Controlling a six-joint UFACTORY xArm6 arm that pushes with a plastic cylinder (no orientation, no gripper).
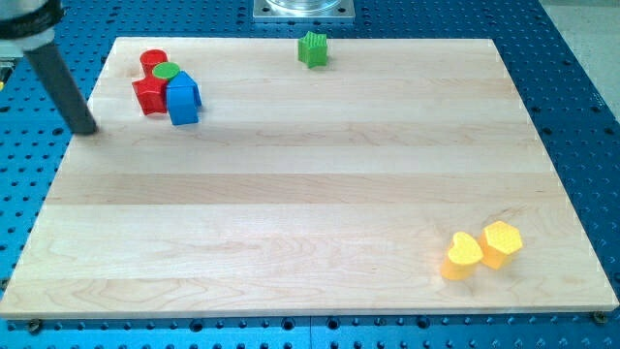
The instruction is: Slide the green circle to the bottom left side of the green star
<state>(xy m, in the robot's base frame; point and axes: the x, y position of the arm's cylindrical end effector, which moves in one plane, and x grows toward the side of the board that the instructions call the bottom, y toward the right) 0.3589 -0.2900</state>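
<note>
A wooden bench [310, 194] holds a tight cluster near its top left corner: the green circle [168, 71] touches a red cylinder [153, 61], a red block [148, 95] and a blue block [182, 100]. The green star [313, 48] sits well apart at the middle of the top edge, and two yellow blocks [481, 249] touch near the bottom right corner. The arm has no claw, only a dark rod whose tip [87, 129] is just inside the bench's left edge, left of the cluster.

Pale striped wooden bench [320, 194]; green circle [167, 71], green star [313, 48], two red blocks [150, 95], blue block [182, 101], two yellow blocks [482, 249].
</note>
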